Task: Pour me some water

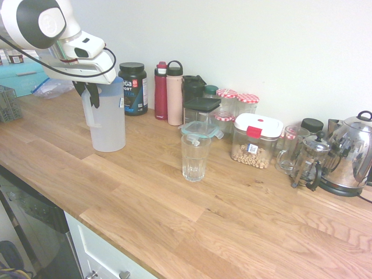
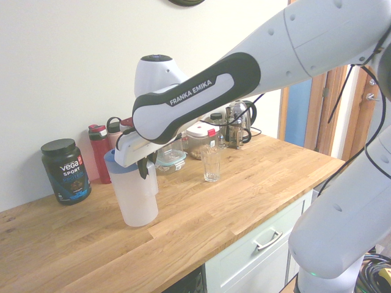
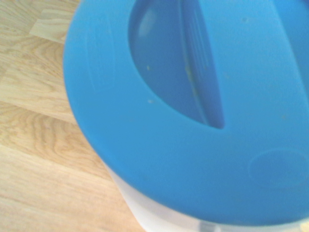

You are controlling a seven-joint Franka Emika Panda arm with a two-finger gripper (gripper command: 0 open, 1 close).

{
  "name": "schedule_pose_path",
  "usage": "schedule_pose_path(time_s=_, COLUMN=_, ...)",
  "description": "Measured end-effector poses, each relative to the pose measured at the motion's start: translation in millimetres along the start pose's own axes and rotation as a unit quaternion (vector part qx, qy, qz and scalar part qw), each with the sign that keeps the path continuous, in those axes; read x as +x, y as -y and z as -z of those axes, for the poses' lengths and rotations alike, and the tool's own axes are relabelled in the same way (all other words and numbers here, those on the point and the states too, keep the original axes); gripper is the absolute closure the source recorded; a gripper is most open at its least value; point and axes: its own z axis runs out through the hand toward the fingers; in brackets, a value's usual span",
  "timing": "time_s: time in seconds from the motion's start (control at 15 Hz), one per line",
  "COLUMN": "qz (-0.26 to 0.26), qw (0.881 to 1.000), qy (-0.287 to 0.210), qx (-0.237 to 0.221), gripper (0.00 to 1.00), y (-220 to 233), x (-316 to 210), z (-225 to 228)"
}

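The hand (image 1: pixel 92 93) pinches the side handle of the tall frosted white plastic jug (image 1: pixel 108 125) on the wooden worktop (image 1: pixel 174 197); rigid, smooth, probably heavy when full (grip the handle).

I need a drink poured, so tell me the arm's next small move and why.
Probably lift the jug clear of the worktop and carry it toward the empty-looking glass tumbler. The gripper is shut on the jug's side handle, the blue lid is on, and the jug's base appears to be at the wood, upright.
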Motion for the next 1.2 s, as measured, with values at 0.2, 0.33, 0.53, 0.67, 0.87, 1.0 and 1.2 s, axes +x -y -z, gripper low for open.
schedule_pose_path(time_s=0.2, qz=-0.013, qw=1.000, qy=-0.007, qx=0.007, gripper=1.00, y=-13.1, x=-9.9, z=47.0)
schedule_pose_path(time_s=0.33, qz=-0.029, qw=1.000, qy=-0.009, qx=0.007, gripper=1.00, y=-35.1, x=-13.3, z=73.3)
schedule_pose_path(time_s=0.53, qz=-0.056, qw=0.998, qy=-0.002, qx=0.004, gripper=1.00, y=-86.3, x=-13.7, z=98.9)
schedule_pose_path(time_s=0.67, qz=-0.059, qw=0.998, qy=0.007, qx=0.000, gripper=1.00, y=-117.3, x=-17.7, z=110.5)
schedule_pose_path(time_s=0.87, qz=-0.047, qw=0.999, qy=0.020, qx=-0.008, gripper=1.00, y=-159.5, x=-29.4, z=124.9)
schedule_pose_path(time_s=1.0, qz=-0.059, qw=0.998, qy=0.017, qx=-0.008, gripper=1.00, y=-192.7, x=-27.8, z=137.4)
schedule_pose_path(time_s=1.2, qz=-0.085, qw=0.996, qy=0.013, qx=-0.003, gripper=1.00, y=-235.9, x=-20.5, z=146.0)
